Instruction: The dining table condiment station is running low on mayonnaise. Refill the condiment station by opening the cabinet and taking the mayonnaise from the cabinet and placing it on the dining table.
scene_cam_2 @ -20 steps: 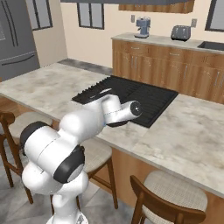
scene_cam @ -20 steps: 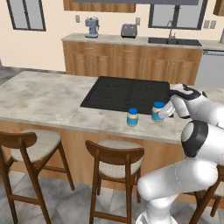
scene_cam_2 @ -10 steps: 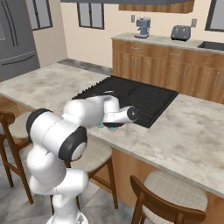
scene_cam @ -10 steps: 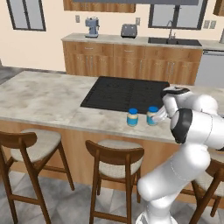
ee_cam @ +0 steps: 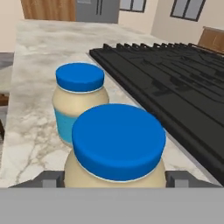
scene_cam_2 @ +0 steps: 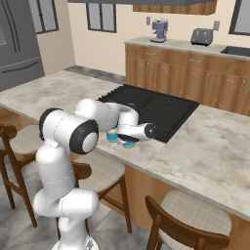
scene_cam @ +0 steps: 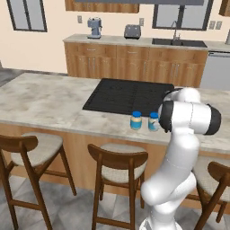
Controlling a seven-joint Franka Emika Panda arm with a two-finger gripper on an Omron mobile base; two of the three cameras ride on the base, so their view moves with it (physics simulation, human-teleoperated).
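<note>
Two mayonnaise jars with blue lids stand close together on the dining table [scene_cam: 49, 101], by the front edge of the black cooktop [scene_cam: 130, 94]. My gripper [ee_cam: 113, 179] is shut on the nearer mayonnaise [ee_cam: 118, 140], with one dark fingertip on each side of its body. This jar [scene_cam: 154, 121] [scene_cam_2: 130, 142] sits at table height, just beside the twin jar [ee_cam: 79, 94] [scene_cam: 136, 120] [scene_cam_2: 112, 135]. In the left base view my own arm hides the gripper [scene_cam: 158, 122]. In the right base view the gripper [scene_cam_2: 128, 139] reaches in from the right of the jars. The cabinet is in view behind the table.
Wooden stools [scene_cam: 117, 164] [scene_cam_2: 188, 219] line the near side of the table. Behind it runs a back counter [scene_cam: 148, 45] with a coffee machine [scene_cam: 94, 27], a toaster [scene_cam: 132, 31] and a sink [scene_cam: 175, 42]. A grey fridge [scene_cam_2: 17, 44] stands at the far left.
The gripper has carried its jar leftward along the table's front, up close to the twin jar. The arm has folded in over it. The twin jar has stayed put.
</note>
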